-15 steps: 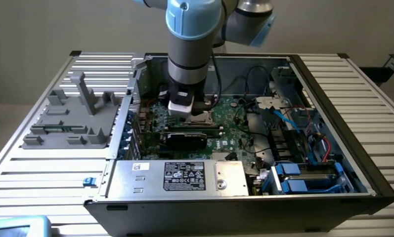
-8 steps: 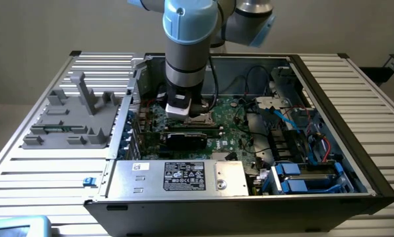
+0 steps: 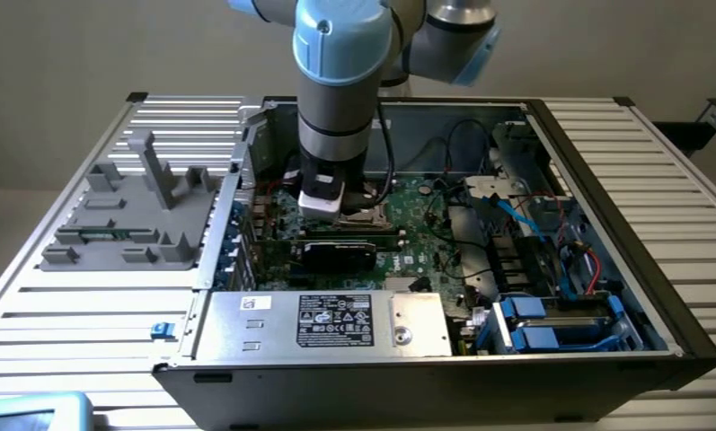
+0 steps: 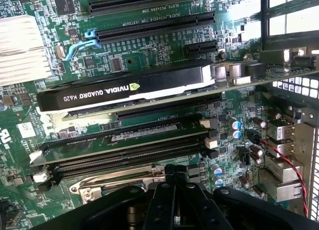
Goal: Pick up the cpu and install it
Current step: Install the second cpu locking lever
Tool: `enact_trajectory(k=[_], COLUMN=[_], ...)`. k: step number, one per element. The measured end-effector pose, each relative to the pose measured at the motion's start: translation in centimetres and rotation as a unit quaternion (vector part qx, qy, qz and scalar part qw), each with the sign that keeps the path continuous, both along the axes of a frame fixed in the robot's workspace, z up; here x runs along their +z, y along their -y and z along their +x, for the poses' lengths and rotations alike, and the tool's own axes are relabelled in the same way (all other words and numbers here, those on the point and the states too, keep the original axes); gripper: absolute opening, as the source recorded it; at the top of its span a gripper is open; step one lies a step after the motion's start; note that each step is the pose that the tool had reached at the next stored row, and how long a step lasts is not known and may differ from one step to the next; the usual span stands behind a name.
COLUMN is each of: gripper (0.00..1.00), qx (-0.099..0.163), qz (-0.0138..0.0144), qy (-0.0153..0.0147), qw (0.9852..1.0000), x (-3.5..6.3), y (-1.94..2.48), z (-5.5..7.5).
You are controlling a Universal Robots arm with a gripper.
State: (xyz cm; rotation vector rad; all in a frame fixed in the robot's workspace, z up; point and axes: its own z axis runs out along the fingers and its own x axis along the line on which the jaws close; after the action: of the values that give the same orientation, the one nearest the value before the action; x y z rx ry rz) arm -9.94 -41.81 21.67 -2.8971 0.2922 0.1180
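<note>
The black end effector [image 4: 175, 187], its fingers drawn together, sits low over the metal-framed socket [image 4: 119, 182] on the green motherboard [image 4: 149, 56], just beside the black graphics card [image 4: 124, 90]. Any sideways drift here could knock the socket's frame or the long black memory slots [image 4: 124, 150]. The cpu is not pinched between the fingertips.

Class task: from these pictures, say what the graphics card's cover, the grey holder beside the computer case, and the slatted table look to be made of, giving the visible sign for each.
Graphics card cover: probably matt black plastic, with printed lettering.
Grey holder: likely plastic, dull uniform grey, blocky shapes.
Slatted table: apparently aluminium, pale ribbed slats with soft sheen.
</note>
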Motion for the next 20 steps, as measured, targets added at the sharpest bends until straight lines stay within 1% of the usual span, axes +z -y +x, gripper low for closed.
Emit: enact_trajectory(k=[8, 16, 20], gripper=[0.11, 0.11, 0.11], qx=[0.0, 0.0, 0.0], qz=[0.0051, 0.0078, 0.009], qy=[0.0, -0.0001, 0.0], qw=[1.0, 1.0, 1.0], x=[-0.42, -0.84, -0.93], y=[0.0, -0.04, -0.2], z=[-0.01, -0.01, -0.09])
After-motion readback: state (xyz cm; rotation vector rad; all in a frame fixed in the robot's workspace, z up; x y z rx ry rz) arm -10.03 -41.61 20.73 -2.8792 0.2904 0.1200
